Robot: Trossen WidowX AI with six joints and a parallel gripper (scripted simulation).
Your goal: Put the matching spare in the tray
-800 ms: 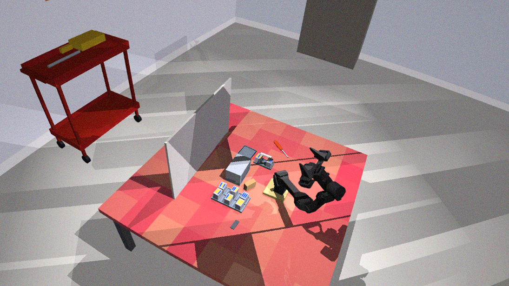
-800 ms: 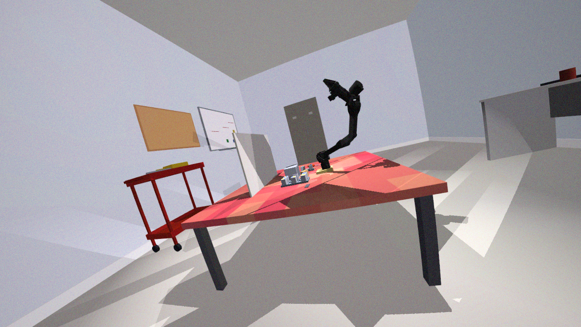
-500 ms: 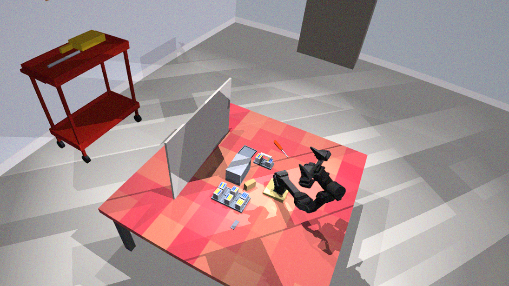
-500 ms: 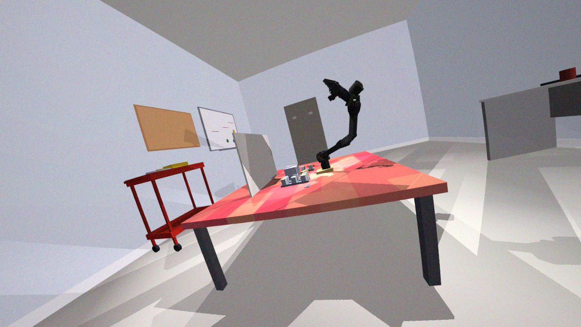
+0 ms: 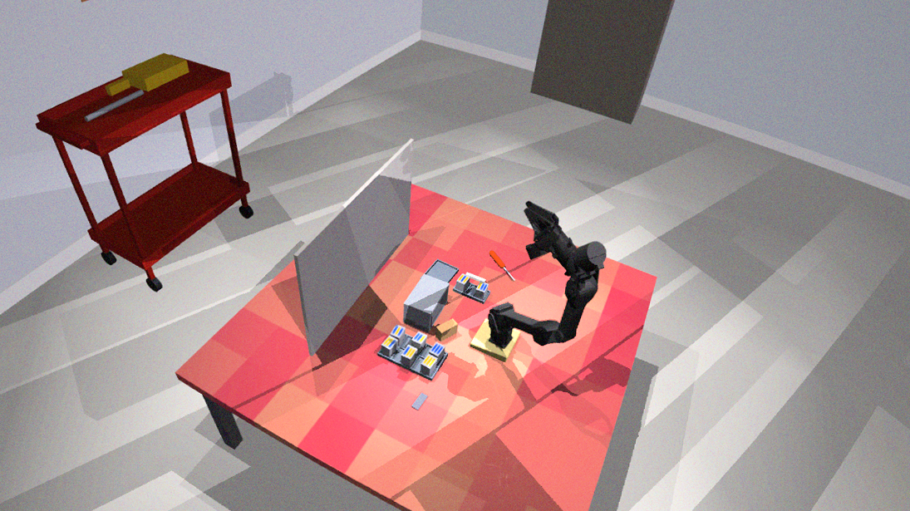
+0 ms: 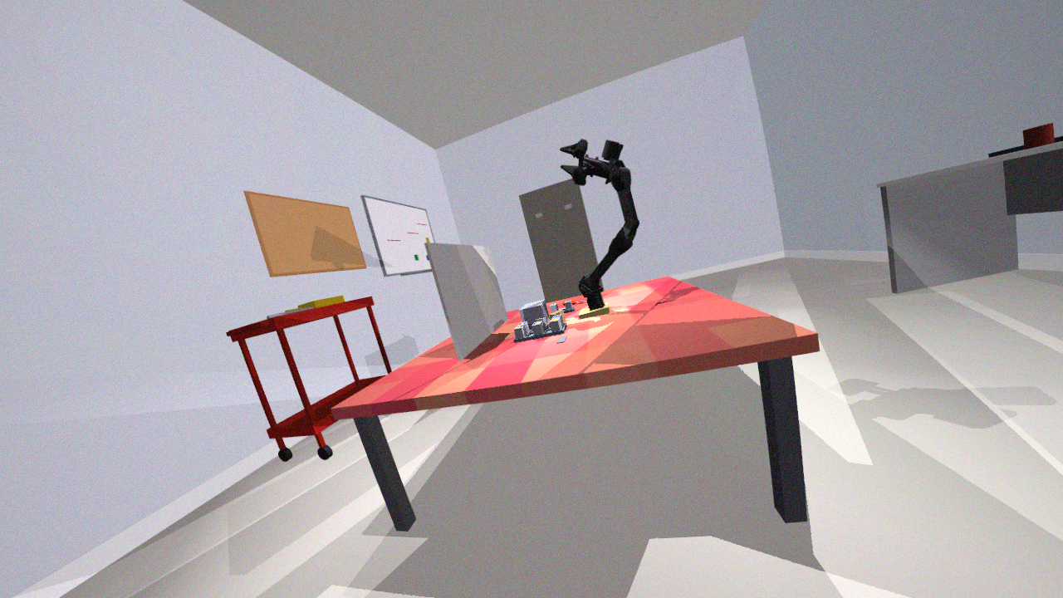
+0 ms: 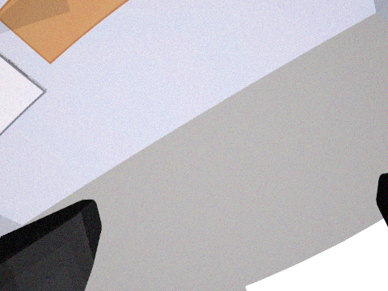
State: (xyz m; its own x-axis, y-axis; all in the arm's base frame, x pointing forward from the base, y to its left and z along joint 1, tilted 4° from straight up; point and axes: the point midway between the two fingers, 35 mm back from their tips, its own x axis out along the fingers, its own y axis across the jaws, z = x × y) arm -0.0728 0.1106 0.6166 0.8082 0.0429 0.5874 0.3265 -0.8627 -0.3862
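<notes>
Top view shows the arm (image 5: 565,294) reared up from its tan base plate (image 5: 493,343) on the red tabletop (image 5: 367,425), with the end effector (image 5: 540,220) raised high and well apart from everything below. Its fingers stand wide apart and hold nothing. In the wrist view only the dark fingertips show at the lower corners, with wall, ceiling and an orange board (image 7: 65,0) beyond them.

The mounted unit (image 5: 427,297), a grey box, stands near the middle of the tabletop, just in front of a tilted grey panel (image 5: 346,258). The spares (image 5: 412,346), small grey blocks with blue and yellow labels, sit in a dark rack (image 5: 388,356) just before the unit; which one carries the matching code cannot be read. A second small tray (image 5: 471,285) with similar pieces lies beside the unit's far end. A screwdriver (image 5: 501,263) with an orange handle lies near that tray. A small tan block (image 5: 445,327) rests between unit and base plate.

In the exterior view the end effector (image 6: 574,159) points away towards the walls, high above the tabletop.
</notes>
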